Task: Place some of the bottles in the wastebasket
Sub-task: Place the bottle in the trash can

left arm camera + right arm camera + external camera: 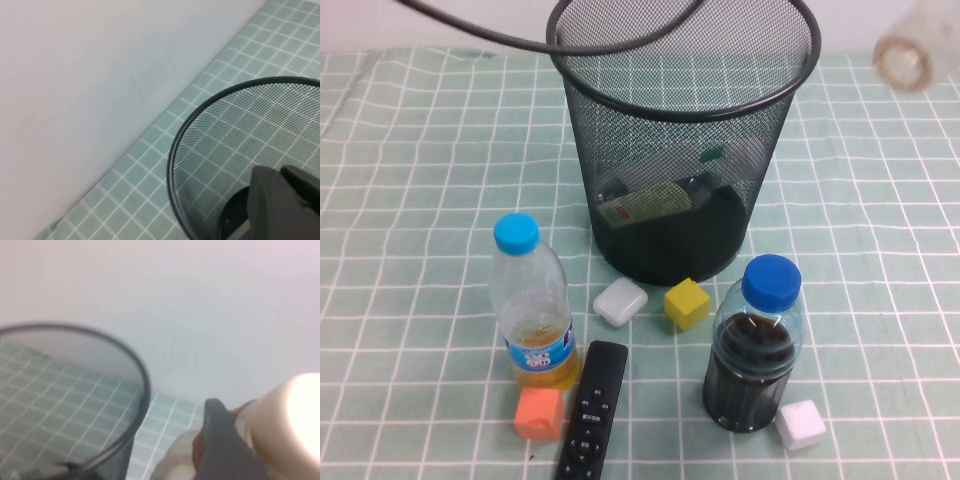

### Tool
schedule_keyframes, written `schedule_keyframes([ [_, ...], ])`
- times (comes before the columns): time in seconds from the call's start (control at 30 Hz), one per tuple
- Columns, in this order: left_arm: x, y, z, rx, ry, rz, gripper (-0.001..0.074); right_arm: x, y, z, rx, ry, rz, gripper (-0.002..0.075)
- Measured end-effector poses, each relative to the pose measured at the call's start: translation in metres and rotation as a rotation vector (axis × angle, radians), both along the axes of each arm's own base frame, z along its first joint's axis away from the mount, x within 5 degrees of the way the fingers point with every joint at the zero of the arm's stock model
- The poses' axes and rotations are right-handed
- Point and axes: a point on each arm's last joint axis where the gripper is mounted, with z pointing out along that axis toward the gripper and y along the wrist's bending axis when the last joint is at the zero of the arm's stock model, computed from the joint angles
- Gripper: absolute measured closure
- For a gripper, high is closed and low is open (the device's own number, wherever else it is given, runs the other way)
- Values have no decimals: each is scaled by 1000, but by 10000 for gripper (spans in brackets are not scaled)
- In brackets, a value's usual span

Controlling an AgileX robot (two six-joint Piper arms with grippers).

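The black wire-mesh wastebasket (620, 150) stands at the back middle of the table. A clear bottle with a pale label (645, 203) lies on its side inside it. The small beige-capped bottle (910, 55) hangs blurred in the air, up and to the right of the basket. My right gripper (240, 440) is shut on this bottle's neck (295, 425), beside the basket's rim (142, 375); one dark finger (217, 440) shows. My left gripper (285, 200) hovers over the basket's open top (172, 165), and nothing shows in it.
In front of the basket stand a blue-capped bottle of orange liquid (532, 305) and a blue-capped bottle of dark liquid (755, 345). Around them lie a black remote (592, 410), an orange cube (538, 412), a yellow cube (686, 303), a white case (620, 301) and a white cube (801, 424).
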Motion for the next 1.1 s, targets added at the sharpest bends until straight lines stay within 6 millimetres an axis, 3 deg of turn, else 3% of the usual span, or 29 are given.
schedule_keyframes([
  [0.1, -30, 17, 15, 6, -20, 20, 736, 6, 6, 37, -10, 31, 48, 731],
  [0.2, -55, 29, 18, 15, -3, 24, 736, 18, 27, 71, -32, 37, 188, 731],
  [0.33, -75, 39, 2, 36, 81, 37, 737, 53, 66, 81, -52, 91, 320, 730],
  [0.43, -86, 45, -18, 68, 155, 46, 737, 79, 98, 76, -82, 109, 374, 731],
  [0.63, -98, 51, -65, 106, 287, 69, 737, 135, 149, 23, -104, 243, 433, 711],
  [0.73, -105, 55, -81, 100, 305, 82, 738, 156, 156, -5, -140, 316, 417, 574],
  [0.8, -108, 56, -92, 95, 315, 91, 738, 168, 157, -22, -147, 383, 366, 408],
  [0.9, -110, 56, -105, 80, 318, 92, 738, 171, 156, -27, -119, 415, 336, 214],
  [1.0, -110, 56, -117, 71, 314, 99, 738, 159, 152, -10, -93, 390, 330, 244],
  [1.1, -108, 57, -122, 61, 266, 104, 738, 135, 144, 13, -89, 378, 337, 390],
])
